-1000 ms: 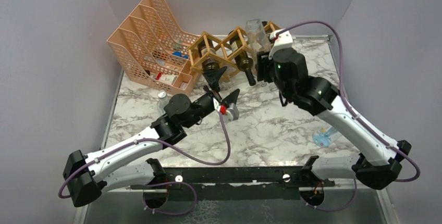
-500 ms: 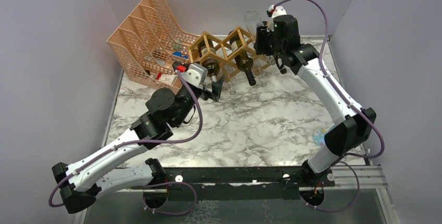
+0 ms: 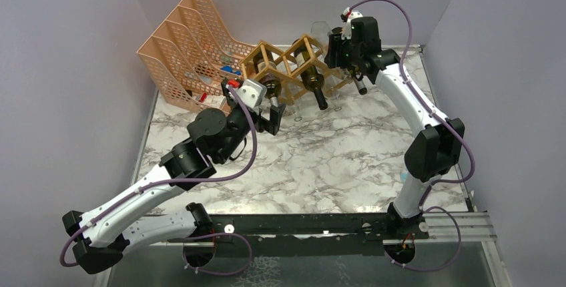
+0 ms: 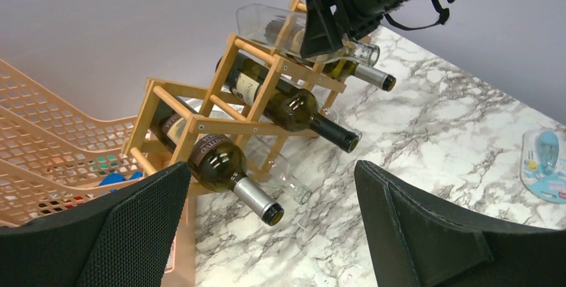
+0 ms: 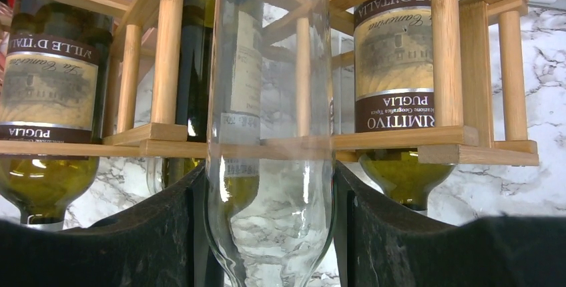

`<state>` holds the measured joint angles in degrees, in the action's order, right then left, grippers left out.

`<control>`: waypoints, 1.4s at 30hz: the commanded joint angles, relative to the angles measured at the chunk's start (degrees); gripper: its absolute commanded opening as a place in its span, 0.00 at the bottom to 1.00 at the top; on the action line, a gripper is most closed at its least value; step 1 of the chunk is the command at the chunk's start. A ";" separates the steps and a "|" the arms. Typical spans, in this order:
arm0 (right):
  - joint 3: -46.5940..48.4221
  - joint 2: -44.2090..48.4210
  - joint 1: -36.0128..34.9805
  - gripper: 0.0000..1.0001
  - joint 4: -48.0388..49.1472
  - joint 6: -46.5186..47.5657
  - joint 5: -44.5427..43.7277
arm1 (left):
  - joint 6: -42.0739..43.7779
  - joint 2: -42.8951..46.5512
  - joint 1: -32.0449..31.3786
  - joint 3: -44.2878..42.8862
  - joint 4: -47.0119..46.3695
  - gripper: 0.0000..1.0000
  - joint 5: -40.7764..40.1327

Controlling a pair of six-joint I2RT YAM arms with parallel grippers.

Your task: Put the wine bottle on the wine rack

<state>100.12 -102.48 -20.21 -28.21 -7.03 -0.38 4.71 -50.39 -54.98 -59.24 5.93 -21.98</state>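
Three dark green bottles (image 4: 286,103) lie in the diamond cells of the wine rack (image 3: 288,67), necks pointing toward the near edge. The rack is a light wooden lattice standing at the far edge of the tabletop (image 3: 347,160), about at its middle. Above them the wine bottle (image 5: 270,120), clear glass and seemingly empty, lies tilted in the upper notch of the rack's right end, base toward the far wall. A wooden slat shows through it from behind in the left wrist view. Whether it bears on the slats cannot be told. The right gripper (image 5: 267,170) is clamped on this bottle near its shoulder, one black pad on each side of the glass. The left gripper (image 4: 271,167) hovers just in front of the rack's left end, its jaws spread wide with nothing between them, apart from the nearest bottle neck. In the far-left corner stands a peach perforated file organizer (image 3: 175,52), touching or just beside the rack's left end. Its slots hold a few small blue and red items too small to name. A blue packet (image 4: 544,167) lies near the right edge of the tabletop.
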 commanded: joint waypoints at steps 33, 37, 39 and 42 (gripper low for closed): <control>-1.36 1.51 1.40 0.80 2.67 0.17 2.67 | 0.02 -4.94 0.05 -5.48 5.66 0.99 0.54; -2.16 3.67 1.40 0.80 3.19 0.56 1.58 | 0.11 -5.61 0.06 -6.13 5.60 0.99 -0.19; -2.29 4.64 1.41 0.80 3.09 0.93 1.22 | 0.25 -5.60 0.05 -6.44 5.51 0.99 -0.34; -2.58 6.12 1.47 0.80 2.97 1.49 2.41 | 0.43 -5.52 0.05 -6.67 5.33 0.99 -0.55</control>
<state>97.95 -100.62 -18.74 -26.98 -6.98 1.74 4.80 -56.05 -54.98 -63.75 11.44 -21.37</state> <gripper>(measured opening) 0.803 0.989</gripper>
